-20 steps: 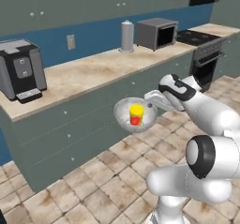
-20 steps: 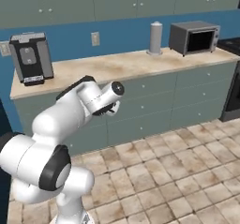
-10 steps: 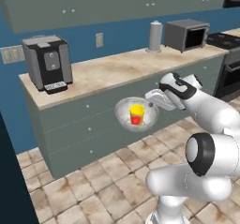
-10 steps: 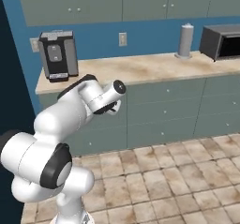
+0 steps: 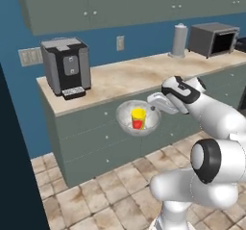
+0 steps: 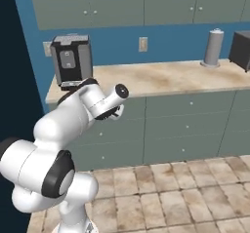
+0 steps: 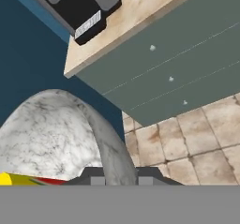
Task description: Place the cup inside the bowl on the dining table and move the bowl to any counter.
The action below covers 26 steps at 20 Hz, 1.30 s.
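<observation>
Counter [image 5: 129, 75]: I see a long beige marbled worktop over grey-green drawer fronts, straight ahead of my base. A black coffee machine [image 5: 66, 66] stands at its left end, and a grey canister [image 5: 178, 40] and a microwave [image 5: 213, 38] stand further right.
Bare stretch: I judge the open top between the coffee machine and the canister a good place to set the load down.
Bowl [image 5: 138, 118]: it is round, shallow, silvery-grey and speckled. I am carrying it in the air in front of the drawer fronts, below the worktop's edge and above the tiled floor.
Handling: it looks rigid, glassy and probably slick. Held by 1 side only, I expect it to want to tip, so I would keep it level.
Gripper [image 5: 154, 104]: the 2 fingers are clamped on the bowl's rim at its right side. In the hand view the curved bowl wall runs up from between the fingertips.
Hold point: I judge the rim the only practical place to pinch.
Cup [image 5: 138, 118]: small and yellow with a red patch low on its side. It stands upright inside the bowl, loose and likely light, so it could slide if the bowl tilts.
</observation>
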Motion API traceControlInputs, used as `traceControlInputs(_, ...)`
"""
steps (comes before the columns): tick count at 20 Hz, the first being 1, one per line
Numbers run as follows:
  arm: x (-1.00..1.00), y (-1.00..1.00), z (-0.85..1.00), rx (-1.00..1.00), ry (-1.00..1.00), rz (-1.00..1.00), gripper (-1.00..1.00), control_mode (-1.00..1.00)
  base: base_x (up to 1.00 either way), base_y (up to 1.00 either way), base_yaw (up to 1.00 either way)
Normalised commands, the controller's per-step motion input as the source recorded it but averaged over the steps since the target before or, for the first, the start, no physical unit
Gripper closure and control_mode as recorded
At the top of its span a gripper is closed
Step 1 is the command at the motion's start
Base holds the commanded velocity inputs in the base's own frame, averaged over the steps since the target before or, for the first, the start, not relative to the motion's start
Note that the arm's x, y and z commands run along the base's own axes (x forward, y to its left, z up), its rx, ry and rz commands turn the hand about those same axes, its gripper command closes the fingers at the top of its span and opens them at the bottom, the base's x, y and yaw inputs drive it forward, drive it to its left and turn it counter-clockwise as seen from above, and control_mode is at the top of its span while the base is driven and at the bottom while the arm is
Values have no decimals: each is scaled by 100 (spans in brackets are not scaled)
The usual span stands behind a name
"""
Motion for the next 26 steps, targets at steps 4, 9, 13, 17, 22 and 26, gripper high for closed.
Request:
traceControlInputs(4, 0, 0, 0, 0, 0, 0, 100, 100, 80, -6, 15)
traceControlInputs(9, 0, 0, 0, 0, 0, 0, 100, 100, 10, -44, 6)
traceControlInputs(13, 0, 0, 0, 0, 0, 0, 100, 100, 8, -63, 4)
traceControlInputs(17, 0, 0, 0, 0, 0, 0, 100, 100, 12, -67, 3)
traceControlInputs(22, 0, 0, 0, 0, 0, 0, 100, 100, 6, -64, 1)
traceControlInputs(26, 0, 0, 0, 0, 0, 0, 100, 100, 19, -47, 0)
